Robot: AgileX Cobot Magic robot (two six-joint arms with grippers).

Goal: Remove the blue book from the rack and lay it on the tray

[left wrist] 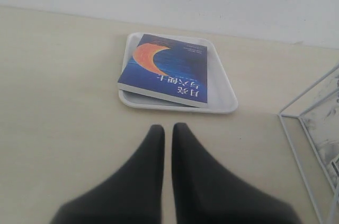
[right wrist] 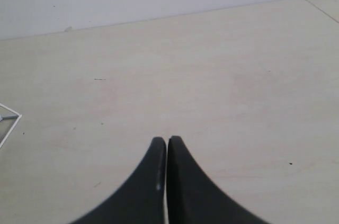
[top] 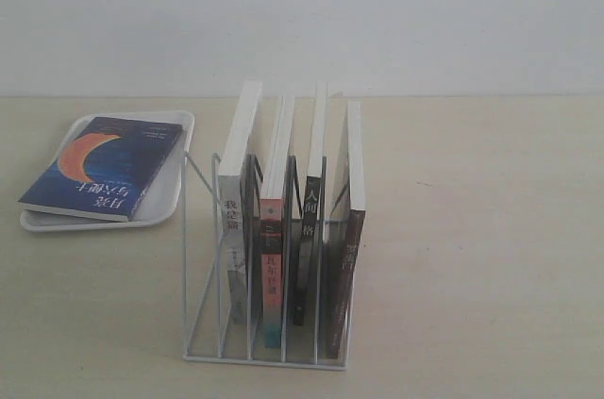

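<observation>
The blue book with its orange crescent lies flat on the white tray at the table's left; one edge overhangs the tray's rim. From the left wrist view the blue book rests on the tray, a short way beyond my left gripper, which is shut and holds nothing. The white wire rack stands in the middle, its leftmost slot empty. My right gripper is shut over bare table, empty. Neither gripper shows in the exterior view.
Several other books stand upright in the rack: a white-spined one, a red-spined one, a black-spined one and a dark brown one. A corner of the rack shows in the left wrist view, and a wire corner in the right.
</observation>
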